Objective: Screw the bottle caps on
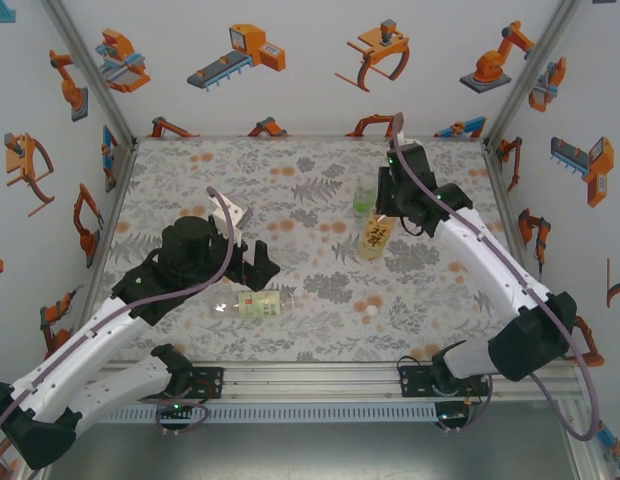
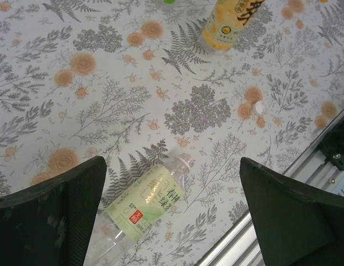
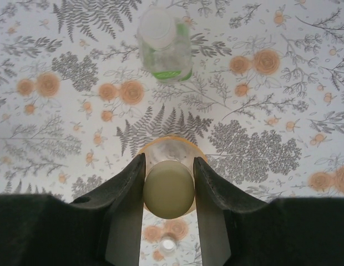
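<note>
— Where's the right gripper (image 3: 168, 166)?
— Clamped on a pale cap (image 3: 168, 189) that sits on top of the yellow bottle (image 1: 376, 238). That bottle stands upright, right of the middle of the worktop (image 1: 190, 180). The green-label bottle (image 3: 165, 47) stands just behind it, toward the far edge.
— And the left gripper (image 2: 171, 163)?
— Spread wide and holding nothing, above the third bottle (image 2: 144, 205), which lies on its side by the near edge. A white cap (image 2: 259, 107) lies loose to its right, apart from it.

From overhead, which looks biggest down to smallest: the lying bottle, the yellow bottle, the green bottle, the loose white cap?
1. lying bottle, seen lengthwise
2. yellow bottle
3. green bottle, close to the yellow; both stand upright
4. white cap
</note>
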Controlling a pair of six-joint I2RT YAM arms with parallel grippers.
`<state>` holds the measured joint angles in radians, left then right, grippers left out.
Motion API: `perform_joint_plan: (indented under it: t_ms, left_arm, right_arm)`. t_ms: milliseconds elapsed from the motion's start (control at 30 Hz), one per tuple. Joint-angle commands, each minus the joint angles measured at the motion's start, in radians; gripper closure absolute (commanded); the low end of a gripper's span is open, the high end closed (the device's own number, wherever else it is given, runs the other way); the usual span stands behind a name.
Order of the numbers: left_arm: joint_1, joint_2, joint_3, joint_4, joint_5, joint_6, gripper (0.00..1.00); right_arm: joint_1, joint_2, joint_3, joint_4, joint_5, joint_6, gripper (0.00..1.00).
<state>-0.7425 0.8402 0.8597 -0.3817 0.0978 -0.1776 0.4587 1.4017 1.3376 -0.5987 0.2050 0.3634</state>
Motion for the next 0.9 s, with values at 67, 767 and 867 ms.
perform_joint_plan:
  t_ms: [67,767,867]
  left_arm:
    - [0.008,0.011,-0.022,0.041,0.032,-0.031,0.03]
    - [0.014,0.135,0.046,0.045,0.062,0.031,0.03]
    - [0.014,0.138,0.048,0.046,0.065,0.036,0.03]
  right_arm:
    - [-0.024,0.036,0.016,0.144,-0.082,-0.118,0.83]
    - [-0.009,0.292,0.223,0.147,-0.293,-0.166,0.87]
    - [-0.009,0.35,0.3,0.123,-0.25,-0.166,0.87]
